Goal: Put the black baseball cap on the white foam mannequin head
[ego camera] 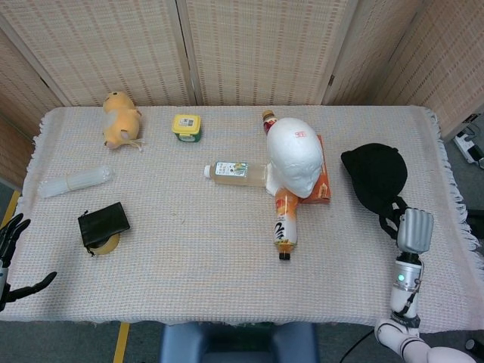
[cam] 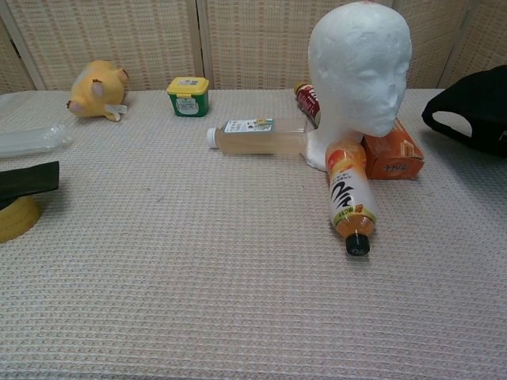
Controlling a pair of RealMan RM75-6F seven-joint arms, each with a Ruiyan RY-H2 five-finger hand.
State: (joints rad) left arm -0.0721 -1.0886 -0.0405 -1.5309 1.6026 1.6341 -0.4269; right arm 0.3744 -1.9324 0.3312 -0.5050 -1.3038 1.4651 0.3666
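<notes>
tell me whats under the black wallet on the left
A yellow tape roll sticks out beneath the black wallet's near edge; the wallet covers most of it, so the roll's middle is hidden.

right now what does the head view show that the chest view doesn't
Only the head view shows the right robot hand gripping the back of the black baseball cap, the left robot hand off the table's left edge, and the whole black wallet on its tape roll. Only the chest view shows the white foam mannequin head's face, turned to the right, and the cap's rear opening raised off the cloth. Both share the cap, mannequin head, orange bottle, clear bottle, yellow plush and green jar.
</notes>
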